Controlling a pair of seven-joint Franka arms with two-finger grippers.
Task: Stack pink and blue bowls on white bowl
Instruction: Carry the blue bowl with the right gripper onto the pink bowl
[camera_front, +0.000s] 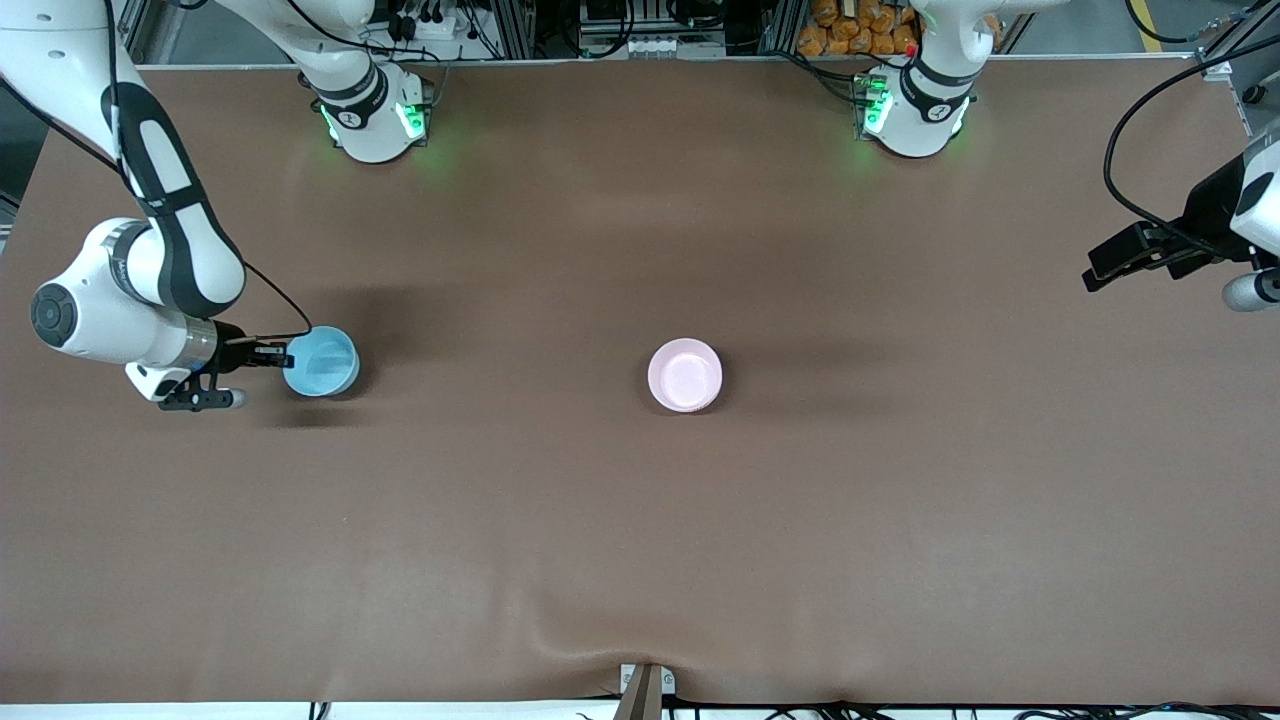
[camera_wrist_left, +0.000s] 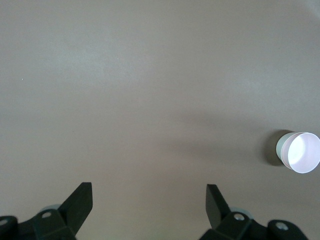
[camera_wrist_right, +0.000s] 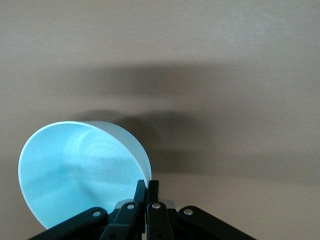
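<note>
Toward the right arm's end of the tabletop (camera_front: 640, 560), right pincer (camera_front: 286, 356) clamped on the blue bowl's (camera_front: 322, 361) rim, bowl tilted, its mouth facing up; right wrist view shows the fingers (camera_wrist_right: 146, 192) pinched together on the rim, one inside, one outside. Pink bowl (camera_front: 685, 375) sits upright mid-tabletop, well apart from the blue one; whether it rests in another bowl can't be told. Left pincer (camera_front: 1100, 270) waits up over the left arm's end, jaws spread wide, nothing between them.

Blue bowl (camera_front: 322, 362) tilted (rim pinched), pink bowl (camera_front: 685, 375) upright
</note>
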